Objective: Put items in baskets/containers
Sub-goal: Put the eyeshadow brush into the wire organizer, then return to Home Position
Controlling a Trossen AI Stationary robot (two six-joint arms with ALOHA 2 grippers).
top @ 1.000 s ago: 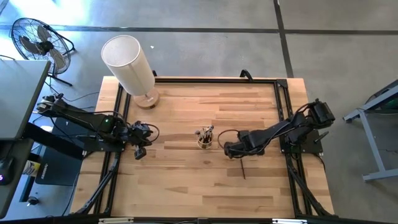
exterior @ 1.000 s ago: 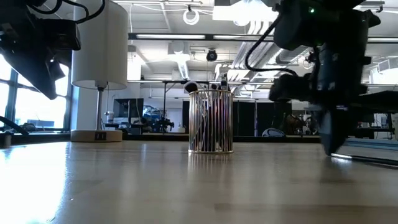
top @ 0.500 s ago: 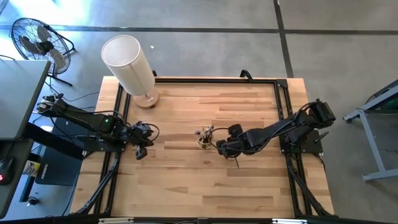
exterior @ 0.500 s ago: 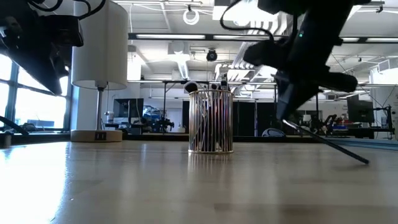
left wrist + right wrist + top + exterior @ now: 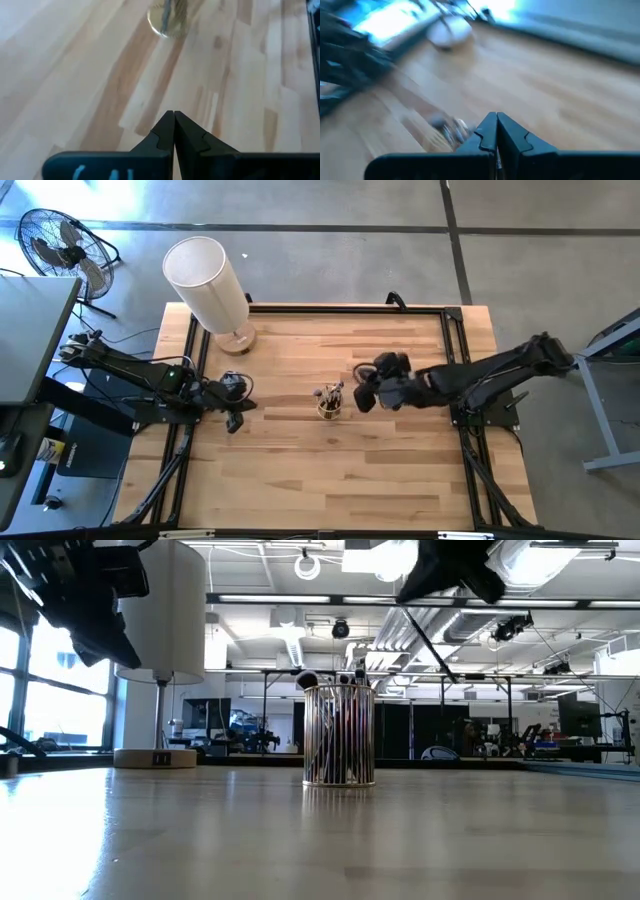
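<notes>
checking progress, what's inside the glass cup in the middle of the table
The cup holds a bunch of makeup brushes standing upright, tips poking above the rim. They overlap, so an exact count isn't possible. The right gripper hangs beside the cup, carrying one more brush.

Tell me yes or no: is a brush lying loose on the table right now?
No: in the high view the table shows only the cup of brushes and the lamp.
</notes>
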